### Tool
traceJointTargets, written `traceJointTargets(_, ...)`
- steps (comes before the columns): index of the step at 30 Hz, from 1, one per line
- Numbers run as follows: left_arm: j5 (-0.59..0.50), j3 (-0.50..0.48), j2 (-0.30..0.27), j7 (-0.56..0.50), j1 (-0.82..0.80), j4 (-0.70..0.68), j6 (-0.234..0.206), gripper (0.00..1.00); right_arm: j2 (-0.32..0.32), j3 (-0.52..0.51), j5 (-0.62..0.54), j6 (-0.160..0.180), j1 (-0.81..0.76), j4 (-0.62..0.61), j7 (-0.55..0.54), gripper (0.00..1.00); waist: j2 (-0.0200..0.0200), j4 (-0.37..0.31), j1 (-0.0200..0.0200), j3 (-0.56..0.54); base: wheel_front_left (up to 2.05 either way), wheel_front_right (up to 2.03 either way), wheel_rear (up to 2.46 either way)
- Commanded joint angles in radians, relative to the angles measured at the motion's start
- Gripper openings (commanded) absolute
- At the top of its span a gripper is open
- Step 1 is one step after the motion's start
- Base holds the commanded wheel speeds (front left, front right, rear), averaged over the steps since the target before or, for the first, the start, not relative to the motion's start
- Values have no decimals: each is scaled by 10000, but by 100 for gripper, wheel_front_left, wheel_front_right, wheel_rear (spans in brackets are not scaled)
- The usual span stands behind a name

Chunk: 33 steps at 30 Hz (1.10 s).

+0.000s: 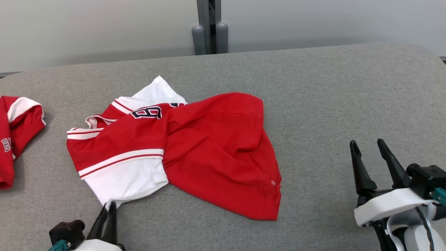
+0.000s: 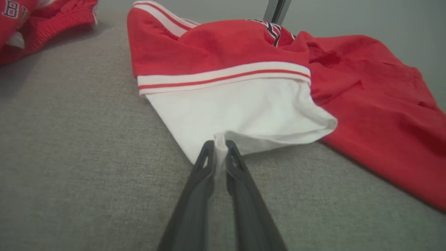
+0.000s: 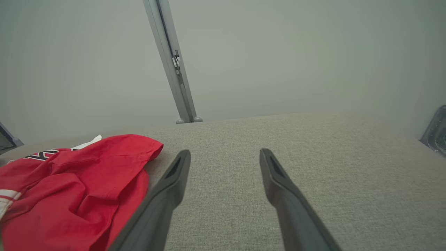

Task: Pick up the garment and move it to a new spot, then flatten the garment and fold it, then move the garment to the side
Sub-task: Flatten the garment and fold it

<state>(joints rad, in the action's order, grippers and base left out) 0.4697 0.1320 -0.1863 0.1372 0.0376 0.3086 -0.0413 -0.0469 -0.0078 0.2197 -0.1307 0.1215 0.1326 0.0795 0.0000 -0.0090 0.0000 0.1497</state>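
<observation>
The left gripper (image 2: 219, 143) sits at the near left of the grey fabric-covered table (image 1: 331, 87), clenched on the near hem of the white sleeve (image 2: 244, 111) of the red and white short-sleeved jersey (image 1: 209, 146), with a pinch of white cloth caught between its two dark fingers (image 2: 195, 195). The jersey lies rumpled left of the table's middle, its red body spread to the right and a black-lettered chest panel at the far side. A second red garment with white trim (image 1: 17, 132) lies bunched at the far left edge, well apart from the jersey. A grey metal post (image 1: 209, 24) stands behind the table's far edge. The left fingers lie low, pointing away towards the far side. The right gripper (image 1: 367, 143) is at the near right, released and empty, fingers spread and pointing far, with bare grey cloth between it and the jersey
</observation>
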Motion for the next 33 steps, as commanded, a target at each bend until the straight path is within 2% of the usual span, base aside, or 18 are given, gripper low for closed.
traceJointTargets(1,28,-17,-40,51,78,-93,-57,100,-74,-102,-43,-2,-59,-96,-58,100,0,-3,0,-26,0,0,0)
traceJointTargets(7,-66,-88,-118,394,67,-1418,-145,100,-73,-380,-98,-2,-123,-314,-71,100,0,-29,0,-81,0,0,0)
traceJointTargets(14,-759,-147,-429,522,-404,-3786,-640,100,-68,-499,-166,-2,-104,-619,14,100,0,-15,0,-199,0,0,0)
traceJointTargets(18,-1119,-155,-626,309,-700,-4621,-905,100,-73,-474,-199,-2,-7,-773,150,100,0,-26,0,-354,0,0,0)
traceJointTargets(23,-1418,-90,-823,-38,-794,-4898,-1103,100,-70,-366,-264,-2,-132,-766,131,100,0,-95,0,-680,0,0,0)
traceJointTargets(33,-1317,29,-833,-202,-33,-4249,-1186,100,-70,-140,-259,-2,-745,-720,-17,100,0,-105,0,-1268,0,0,0)
